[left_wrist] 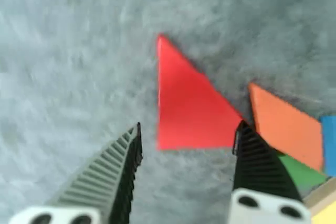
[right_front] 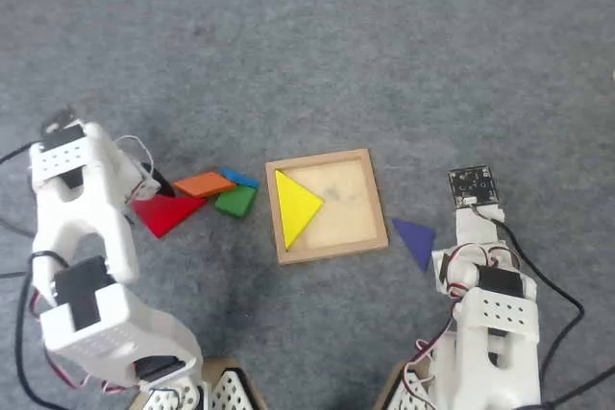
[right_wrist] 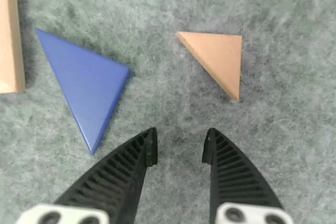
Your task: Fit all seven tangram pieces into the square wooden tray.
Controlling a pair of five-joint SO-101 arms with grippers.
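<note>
My left gripper (left_wrist: 189,127): spread wide, holding nothing, straddling the near edge of the red triangle (left_wrist: 189,98).
Red triangle's lie: straight ahead of those jaws, flat on the grey mat (right_front: 317,64). Its near edge runs across my opening and its sharp tip points away. One finger sits at the corner next to the orange piece (left_wrist: 286,129).
Beyond it: the green piece (right_front: 235,201) and light blue piece (right_front: 240,179), bunched with the orange one, then the wooden tray (right_front: 322,157).
My right gripper (right_wrist: 181,132): parted, empty, above bare mat.
Ahead of it: the dark blue triangle (right_wrist: 84,80) toward the tray and the tan triangle (right_wrist: 218,59) on the other side, the two apart.
Nearer arm: left for the red cluster, right for those two, I judge.
Count: seven pieces, one of each colour. Only the yellow triangle (right_front: 293,206) lies in the tray; six are outside.
</note>
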